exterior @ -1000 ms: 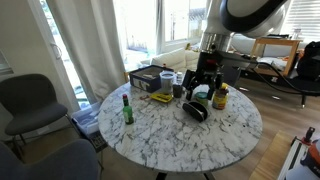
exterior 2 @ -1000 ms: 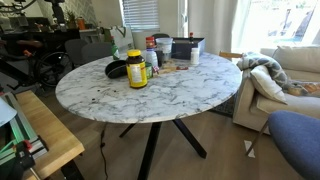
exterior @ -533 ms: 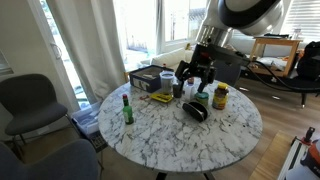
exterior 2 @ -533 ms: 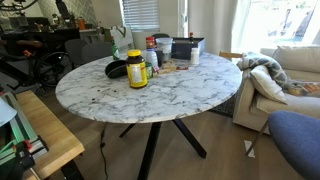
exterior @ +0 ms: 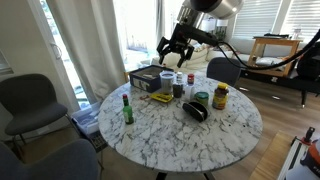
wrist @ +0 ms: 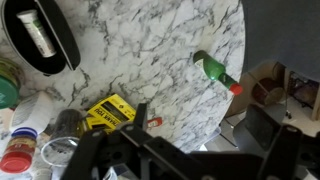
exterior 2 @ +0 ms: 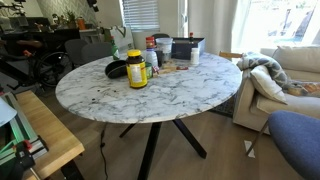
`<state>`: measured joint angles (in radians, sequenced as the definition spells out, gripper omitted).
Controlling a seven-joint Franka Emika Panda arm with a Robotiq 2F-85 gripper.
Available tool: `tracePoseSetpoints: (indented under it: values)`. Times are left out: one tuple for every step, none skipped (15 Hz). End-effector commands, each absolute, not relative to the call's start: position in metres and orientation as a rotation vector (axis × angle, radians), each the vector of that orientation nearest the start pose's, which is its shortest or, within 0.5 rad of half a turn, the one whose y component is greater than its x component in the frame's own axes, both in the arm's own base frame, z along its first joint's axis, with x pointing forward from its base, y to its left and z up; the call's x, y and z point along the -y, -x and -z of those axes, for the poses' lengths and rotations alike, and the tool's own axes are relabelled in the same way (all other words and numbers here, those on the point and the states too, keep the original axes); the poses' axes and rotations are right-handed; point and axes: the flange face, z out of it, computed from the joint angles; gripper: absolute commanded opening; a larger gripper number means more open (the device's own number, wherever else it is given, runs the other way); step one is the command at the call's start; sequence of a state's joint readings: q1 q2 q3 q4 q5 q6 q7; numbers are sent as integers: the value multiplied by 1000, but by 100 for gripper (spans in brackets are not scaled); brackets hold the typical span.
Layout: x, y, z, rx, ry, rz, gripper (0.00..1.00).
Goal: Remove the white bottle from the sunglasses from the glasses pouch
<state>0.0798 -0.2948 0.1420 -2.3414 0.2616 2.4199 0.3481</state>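
Since the earlier frame the gripper has risen off the table and swung away from the pouch, toward the window side; it now hangs high over the clutter at the table's far edge; its jaws stand apart with nothing between them.

In the wrist view the pouch lies well away from the jaws, up in the far corner of the picture; the white bottle rests inside it, lengthwise along the opening, untouched; nothing of the gripper is near it.

The green bottle lies off to the other side of the jaws in that view, also well apart from them; in an exterior view it stands upright near the table's edge, far below and to the side of the jaws; a yellow box sits closest to the jaws in the wrist view, just beyond one dark finger.

In both exterior views a jar stands just beside the pouch; in an exterior view the pouch touches or nearly touches the jar; the gripper itself cannot be made out there; the white bottle is too small to tell in either exterior view.
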Motion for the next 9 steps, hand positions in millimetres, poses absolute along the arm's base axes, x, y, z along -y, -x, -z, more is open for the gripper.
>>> tracePoseSetpoints:
  values:
    - [-57, -488, -483, -616, 2810, 337, 100]
    - [-42, -480, -476, -711, 2791, 319, 100]
    - [-30, -465, -463, -796, 2782, 309, 100]
    - [-22, -452, -449, -876, 2770, 295, 100]
    - [-17, -438, -432, -955, 2738, 273, 100]
    - [-22, -472, -455, -824, 2770, 286, 100]
    - [-19, -465, -445, -844, 2772, 270, 100]
    - [-20, -466, -446, -841, 2772, 274, 100]
    - [-21, -468, -451, -835, 2769, 286, 100]
